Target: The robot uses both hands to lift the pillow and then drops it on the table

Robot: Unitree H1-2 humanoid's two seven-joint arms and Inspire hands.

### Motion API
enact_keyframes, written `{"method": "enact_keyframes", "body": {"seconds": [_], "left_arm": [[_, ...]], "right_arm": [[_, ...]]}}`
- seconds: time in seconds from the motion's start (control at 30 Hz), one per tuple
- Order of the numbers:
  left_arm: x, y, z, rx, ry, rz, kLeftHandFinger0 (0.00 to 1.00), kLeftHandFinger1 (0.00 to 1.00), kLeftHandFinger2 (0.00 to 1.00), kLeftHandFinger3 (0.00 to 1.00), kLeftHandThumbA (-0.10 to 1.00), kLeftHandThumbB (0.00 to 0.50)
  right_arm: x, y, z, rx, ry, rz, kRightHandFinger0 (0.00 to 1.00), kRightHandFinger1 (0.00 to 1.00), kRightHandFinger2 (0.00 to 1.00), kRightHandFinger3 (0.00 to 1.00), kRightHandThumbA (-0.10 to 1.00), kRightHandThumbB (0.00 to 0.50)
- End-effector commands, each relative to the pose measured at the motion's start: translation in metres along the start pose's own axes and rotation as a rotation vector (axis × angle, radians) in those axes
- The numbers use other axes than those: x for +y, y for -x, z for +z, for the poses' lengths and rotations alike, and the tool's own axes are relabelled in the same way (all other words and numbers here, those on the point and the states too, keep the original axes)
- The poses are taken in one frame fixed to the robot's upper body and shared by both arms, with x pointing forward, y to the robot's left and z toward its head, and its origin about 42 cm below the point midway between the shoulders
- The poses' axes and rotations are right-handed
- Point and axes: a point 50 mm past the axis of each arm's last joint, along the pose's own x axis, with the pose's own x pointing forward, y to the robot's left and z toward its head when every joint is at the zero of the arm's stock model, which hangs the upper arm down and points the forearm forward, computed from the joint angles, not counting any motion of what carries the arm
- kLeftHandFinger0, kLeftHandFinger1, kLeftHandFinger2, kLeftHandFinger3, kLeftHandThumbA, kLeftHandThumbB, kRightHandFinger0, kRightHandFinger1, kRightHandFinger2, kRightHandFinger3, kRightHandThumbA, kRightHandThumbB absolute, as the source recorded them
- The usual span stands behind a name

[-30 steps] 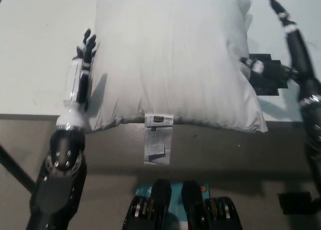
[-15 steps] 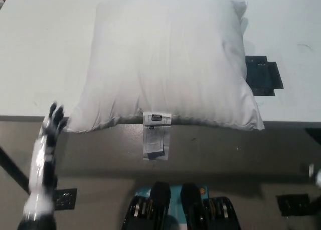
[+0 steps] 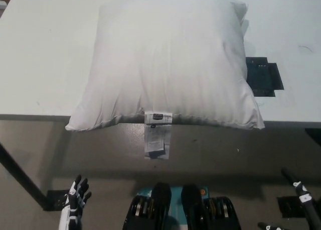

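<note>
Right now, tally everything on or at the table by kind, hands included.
White pillow: 1
Care label hanging from the pillow's near edge: 1
Dark patch on the white table: 1
Robot hands below the table edge: 2, left hand, right hand
Total: 5

Left hand [image 3: 75, 202] open, low; right hand [image 3: 301, 192] barely visible.

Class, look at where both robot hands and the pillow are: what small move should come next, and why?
Probably raise both hands back to the pillow's sides. The left robot hand and right robot hand hang low, below the table edge, touching nothing, while the pillow lies flat, overhanging it.
</note>
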Motion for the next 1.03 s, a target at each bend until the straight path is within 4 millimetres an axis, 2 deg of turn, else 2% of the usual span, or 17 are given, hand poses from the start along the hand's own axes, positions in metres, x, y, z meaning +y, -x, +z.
{"method": "enact_keyframes", "body": {"seconds": [0.0,0.17,0.2,0.4,0.6,0.67,0.8,0.83,0.9,0.93,1.0], "left_arm": [[-0.005,-0.017,0.014,-0.096,-0.006,-0.042,1.0,1.0,1.0,1.0,1.0,0.103],[-0.006,-0.024,0.019,-0.117,-0.02,-0.055,1.0,1.0,1.0,1.0,1.0,0.113],[-0.006,-0.024,0.018,-0.117,-0.027,-0.058,1.0,1.0,1.0,1.0,1.0,0.116],[0.001,-0.025,0.021,-0.128,-0.045,-0.067,1.0,1.0,1.0,1.0,1.0,0.131],[0.006,-0.018,0.017,-0.109,-0.075,-0.079,1.0,1.0,1.0,1.0,1.0,0.095],[0.005,-0.016,0.016,-0.106,-0.087,-0.108,1.0,1.0,1.0,1.0,1.0,0.085],[0.005,-0.016,0.018,-0.113,-0.095,-0.109,1.0,1.0,1.0,1.0,1.0,0.096],[0.006,-0.015,0.017,-0.11,-0.091,-0.104,1.0,1.0,1.0,1.0,1.0,0.105],[0.006,-0.015,0.017,-0.11,-0.096,-0.103,1.0,1.0,1.0,1.0,1.0,0.092],[0.008,-0.012,0.017,-0.108,-0.1,-0.105,1.0,1.0,1.0,1.0,1.0,0.088],[0.008,-0.011,0.017,-0.106,-0.102,-0.106,1.0,1.0,1.0,1.0,1.0,0.088]], "right_arm": [[-0.008,-0.013,0.009,-0.095,0.088,0.026,1.0,1.0,1.0,1.0,1.0,0.012],[-0.01,-0.018,0.011,-0.12,0.119,0.03,1.0,1.0,1.0,1.0,1.0,0.0],[-0.011,-0.017,0.012,-0.122,0.128,0.033,1.0,1.0,1.0,1.0,1.0,0.011],[-0.003,-0.022,0.01,-0.126,0.143,0.055,1.0,1.0,1.0,1.0,1.0,0.002],[0.001,-0.024,0.007,-0.131,0.149,0.074,1.0,1.0,1.0,1.0,1.0,0.0],[0.0,-0.023,0.007,-0.127,0.168,0.095,1.0,1.0,1.0,1.0,1.0,0.05],[0.001,-0.024,0.007,-0.122,0.19,0.116,1.0,1.0,1.0,1.0,1.0,0.074],[0.001,-0.023,0.006,-0.121,0.192,0.118,1.0,1.0,1.0,1.0,1.0,0.051],[0.001,-0.022,0.007,-0.115,0.19,0.122,1.0,1.0,1.0,1.0,1.0,0.053],[0.003,-0.021,0.007,-0.114,0.185,0.123,1.0,1.0,1.0,1.0,1.0,0.033],[0.003,-0.02,0.006,-0.117,0.183,0.124,1.0,1.0,1.0,1.0,1.0,0.025]]}}
